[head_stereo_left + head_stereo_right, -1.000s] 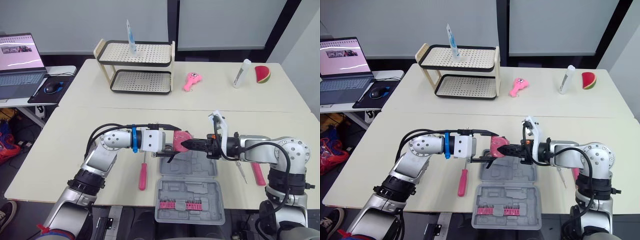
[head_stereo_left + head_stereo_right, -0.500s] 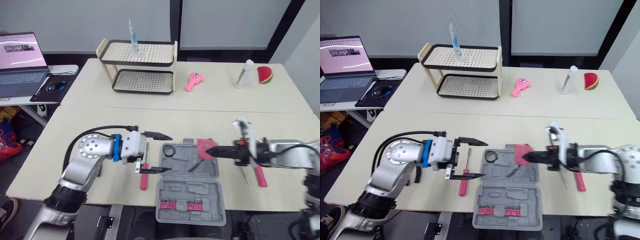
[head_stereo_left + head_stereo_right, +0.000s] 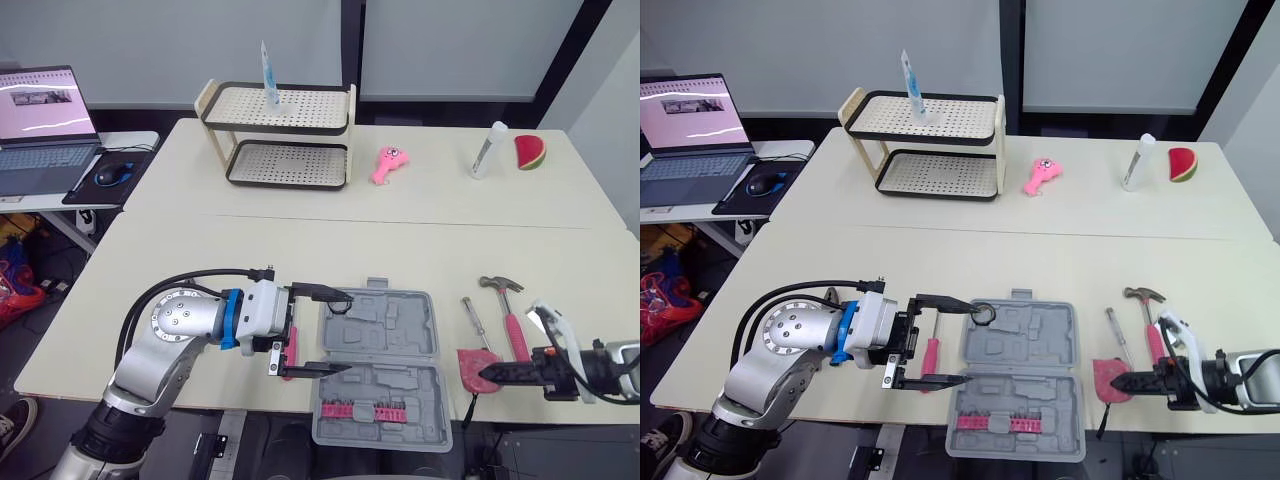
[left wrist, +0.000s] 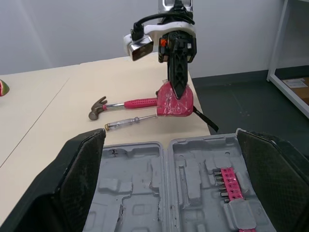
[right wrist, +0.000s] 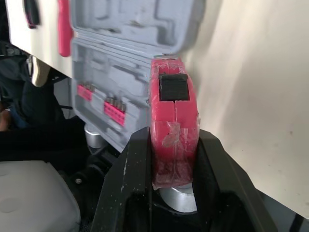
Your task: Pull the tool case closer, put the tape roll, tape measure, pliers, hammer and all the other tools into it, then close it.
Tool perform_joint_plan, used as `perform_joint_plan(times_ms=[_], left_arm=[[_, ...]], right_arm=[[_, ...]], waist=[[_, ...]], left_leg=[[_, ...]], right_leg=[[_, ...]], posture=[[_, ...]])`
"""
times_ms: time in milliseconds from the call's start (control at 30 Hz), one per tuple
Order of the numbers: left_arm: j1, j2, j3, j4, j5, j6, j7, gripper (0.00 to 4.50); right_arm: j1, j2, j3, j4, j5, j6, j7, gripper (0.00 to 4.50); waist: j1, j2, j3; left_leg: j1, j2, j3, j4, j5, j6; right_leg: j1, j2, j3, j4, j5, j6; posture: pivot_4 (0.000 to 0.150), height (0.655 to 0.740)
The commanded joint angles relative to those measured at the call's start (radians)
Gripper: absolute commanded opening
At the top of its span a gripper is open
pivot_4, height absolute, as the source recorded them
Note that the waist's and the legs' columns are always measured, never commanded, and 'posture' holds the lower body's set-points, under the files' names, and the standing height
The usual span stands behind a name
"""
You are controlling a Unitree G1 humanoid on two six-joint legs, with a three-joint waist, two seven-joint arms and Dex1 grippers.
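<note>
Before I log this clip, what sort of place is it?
Probably an office or lab room set up for testing: pale tables pushed together, a laptop and mouse on a side desk, and a hammer beside an open tool case.

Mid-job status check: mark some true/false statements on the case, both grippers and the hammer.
1. The tool case is closed. False: it lies open.
2. The right gripper is shut on the tape measure. True.
3. The hammer lies inside the case. False: it lies on the table, to the right of the case.
4. The left gripper is open. True.
</note>
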Motion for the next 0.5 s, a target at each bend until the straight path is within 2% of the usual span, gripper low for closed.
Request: perform_joint_plan(times_ms=[33,200,500], left_arm=[[0.005,0.013,0.002,-0.043,-0.010,0.008,-0.001,4.50],[0.030,0.023,-0.004,-0.060,-0.004,0.012,-0.006,4.50],[0.018,0.024,-0.016,-0.063,0.003,0.031,-0.004,4.50]], right_arm=[[0.007,0.011,0.030,-0.002,-0.083,-0.066,0.074,0.79],[-0.027,0.082,0.086,0.040,-0.177,-0.112,0.096,0.79],[-0.005,0.106,0.118,0.044,-0.269,-0.109,0.123,0.79]], waist=[[0.000,0.000,0.000],[-0.002,0.000,0.000],[0.003,0.000,0.000]], left_leg=[[0.000,0.000,0.000,0.000,0.000,0.000],[0.001,0.000,0.000,0.000,0.000,0.000],[0.002,0.000,-0.001,0.000,0.000,0.000]], right_leg=[[0.000,0.000,0.000,0.000,0.000,0.000],[0.001,0.000,0.000,0.000,0.000,0.000],[0.002,0.000,-0.001,-0.001,0.000,0.000]], posture=[[0.150,0.7400],[0.150,0.7400],[0.150,0.7400]])
